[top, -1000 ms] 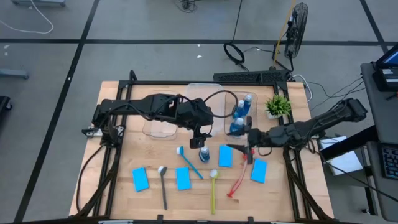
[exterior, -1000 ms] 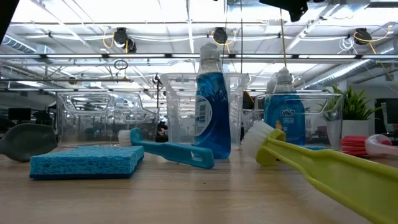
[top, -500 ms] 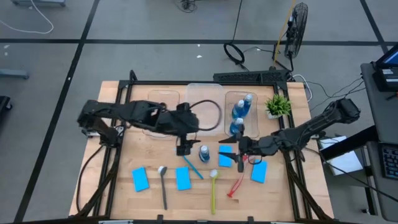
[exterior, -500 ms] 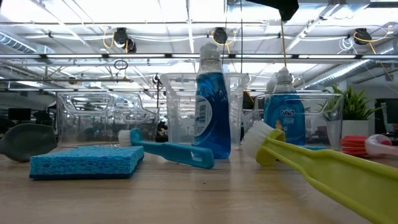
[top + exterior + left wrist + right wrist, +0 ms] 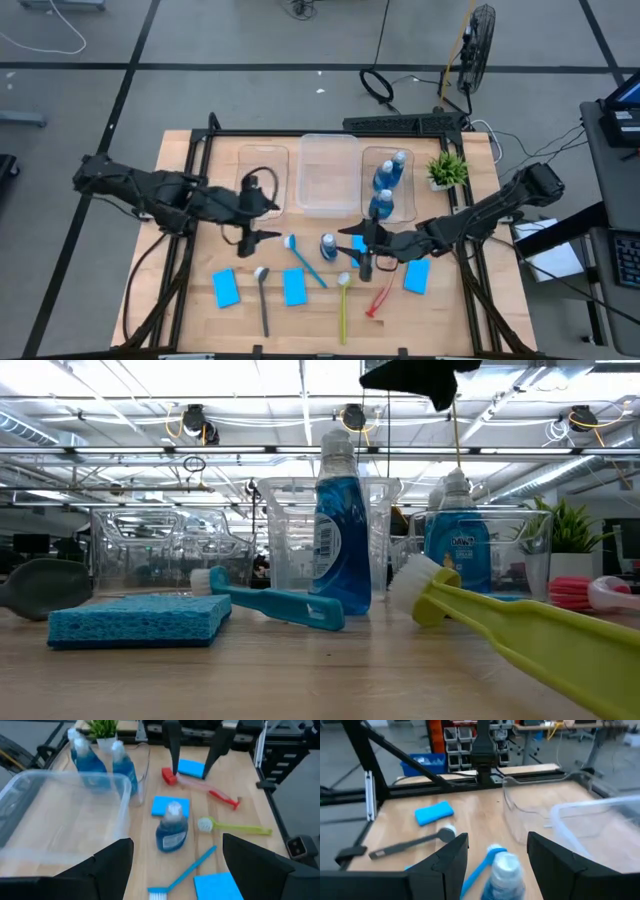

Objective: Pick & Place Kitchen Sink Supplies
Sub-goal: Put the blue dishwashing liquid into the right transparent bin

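Nearest the table's front edge lie flat blue sponges and long-handled brushes; just behind them a lone blue bottle stands upright on the bare wood, with the right gripper just beside it, fingers apart and empty. The risk, I judge, is a finger clipping the cap and tipping the bottle onto the blue brush beside it; farther back the left gripper hangs open near the clear tubs, where three bottles already stand.
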